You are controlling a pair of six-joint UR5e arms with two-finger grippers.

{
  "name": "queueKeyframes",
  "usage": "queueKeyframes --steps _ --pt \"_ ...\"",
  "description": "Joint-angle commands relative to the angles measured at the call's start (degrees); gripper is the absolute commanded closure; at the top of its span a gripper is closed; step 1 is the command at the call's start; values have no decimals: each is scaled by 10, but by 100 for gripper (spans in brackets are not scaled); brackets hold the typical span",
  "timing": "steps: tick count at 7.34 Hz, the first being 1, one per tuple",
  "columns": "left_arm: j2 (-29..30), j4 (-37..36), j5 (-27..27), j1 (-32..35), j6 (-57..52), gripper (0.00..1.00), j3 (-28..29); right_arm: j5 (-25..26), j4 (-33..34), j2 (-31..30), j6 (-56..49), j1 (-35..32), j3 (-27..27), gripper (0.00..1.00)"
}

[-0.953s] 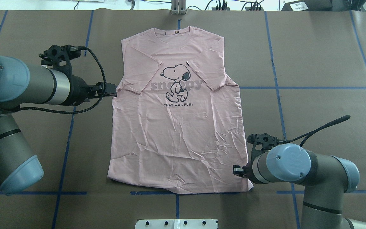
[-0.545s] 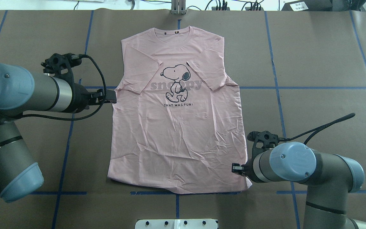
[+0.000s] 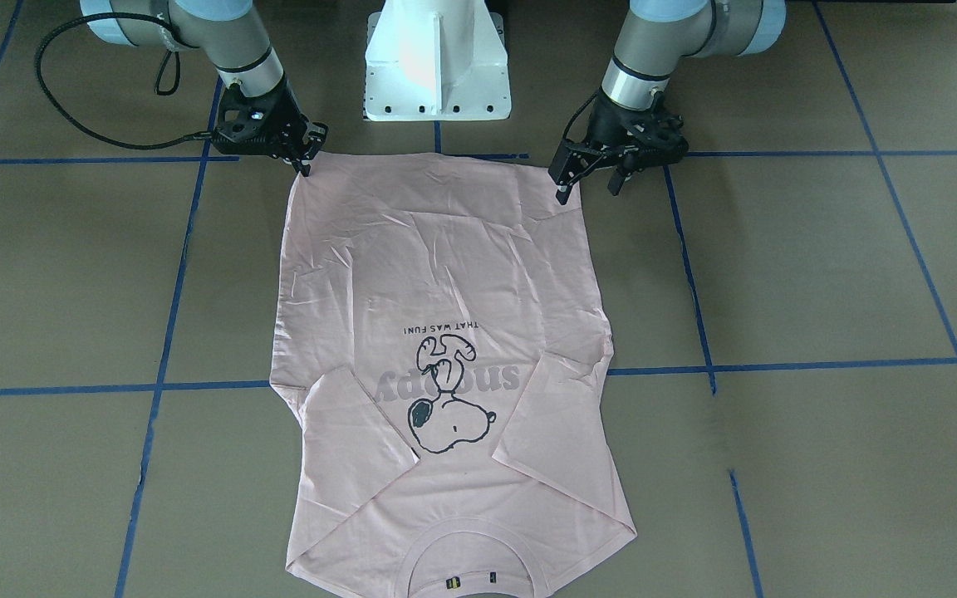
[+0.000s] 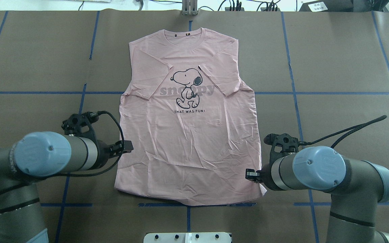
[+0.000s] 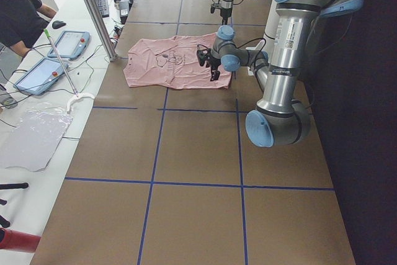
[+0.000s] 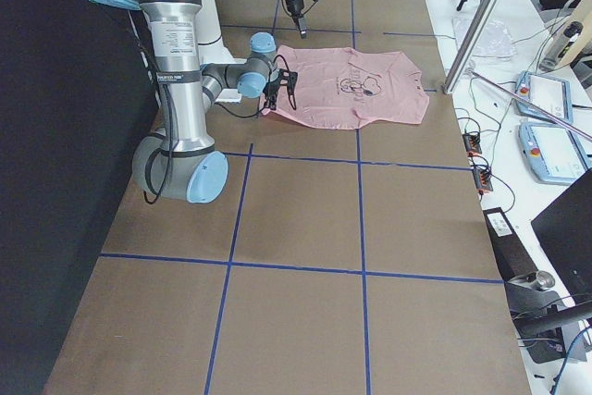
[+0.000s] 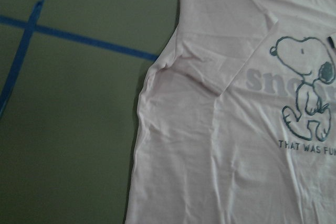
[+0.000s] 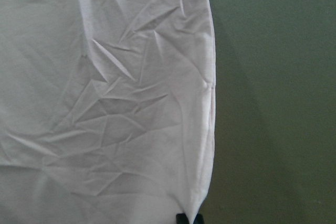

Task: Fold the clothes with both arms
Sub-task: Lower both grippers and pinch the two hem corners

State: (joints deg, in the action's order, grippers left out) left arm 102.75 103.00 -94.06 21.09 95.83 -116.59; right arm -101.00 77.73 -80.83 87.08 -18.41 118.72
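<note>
**A:** Where is the T-shirt now?

**B:** The pink T-shirt (image 4: 187, 141) lies flat on the brown counter (image 4: 333, 60), front side up. Its collar (image 4: 182, 33) is at the far side from me, and its hem (image 4: 181, 199) is close to my white base (image 3: 437, 62). The 2 sleeves (image 4: 147, 77) are folded inward over the chest, 1 on each side of the dog print (image 4: 187, 86).

**A:** What about your right hand?

**B:** My right hand (image 3: 306, 162) is at the hem corner on my right side. Its fingers are pressed together. In the wrist view the cloth corner runs in between the fingertips (image 8: 182, 219), so it pinches the T-shirt there. The cloth near this corner has many wrinkles.

**A:** And the left hand?

**B:** My left hand (image 3: 586, 191) is near the hem corner on my left side, at the side edge of the T-shirt. Its 2 fingers stand apart and nothing is between them. No fingertip touches the cloth.

**A:** Is there anything else on the counter?

**B:** There are blue tape lines (image 4: 316, 92) that make a grid. 1 line meets the T-shirt from both sides at the level of the sleeves.
</note>
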Motion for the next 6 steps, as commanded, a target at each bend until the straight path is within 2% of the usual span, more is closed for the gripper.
queueKeyframes --steps 1,4,6 --pt "0 -42 44 -67 37 2 7 0 1 1 -2 -6 1 100" --pt "3 -56 48 -90 31 11 15 -2 0 2 -6 -12 0 100" --pt "5 -56 48 -98 12 11 17 -3 0 3 -6 -14 2 100"
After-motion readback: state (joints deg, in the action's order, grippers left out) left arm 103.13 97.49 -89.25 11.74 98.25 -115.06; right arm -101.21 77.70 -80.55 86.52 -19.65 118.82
